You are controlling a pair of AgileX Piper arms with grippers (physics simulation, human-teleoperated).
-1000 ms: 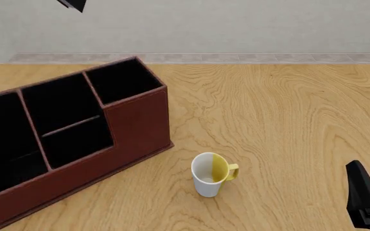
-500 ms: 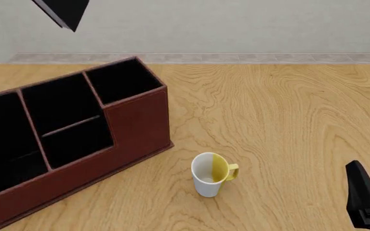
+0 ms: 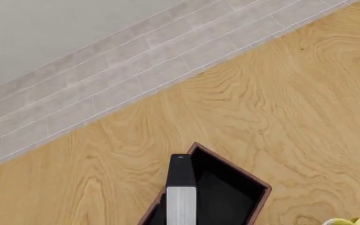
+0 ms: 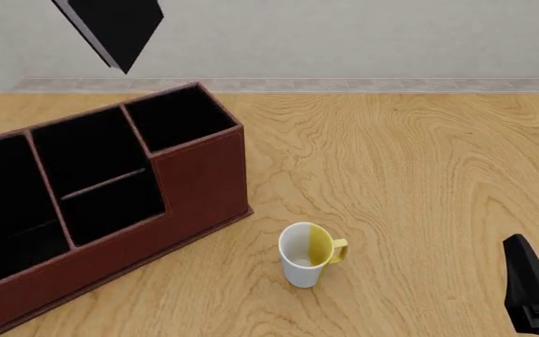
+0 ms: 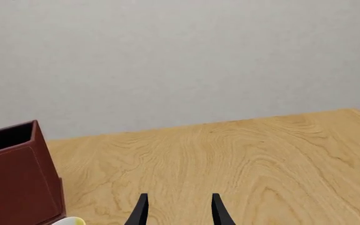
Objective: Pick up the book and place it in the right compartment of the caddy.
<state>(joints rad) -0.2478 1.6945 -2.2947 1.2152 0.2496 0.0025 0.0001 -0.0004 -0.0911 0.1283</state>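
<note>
The black book [image 4: 112, 29] hangs tilted in the air at the far left, above and behind the reddish-brown caddy [image 4: 202, 184]. In the left wrist view the book [image 3: 181, 197] shows edge-on with its white pages, directly over the caddy's small right compartment [image 3: 225, 193]. My left gripper holds it, but its fingers are out of frame. That right compartment [image 4: 177, 116] stands with nothing in it. Low at the near right, my right gripper [image 5: 178, 211] is open and holds nothing; it also shows as a black shape [image 4: 533, 295].
A white and yellow mug [image 4: 304, 254] stands upright on the wooden table [image 4: 420, 168], just right of the caddy's front corner. The caddy [image 5: 11, 183] fills the table's left side. A grey wall and tiled strip lie beyond the far edge.
The book has come down and to the right in the front view, so more of it shows. The right arm, mug and caddy have not moved.
</note>
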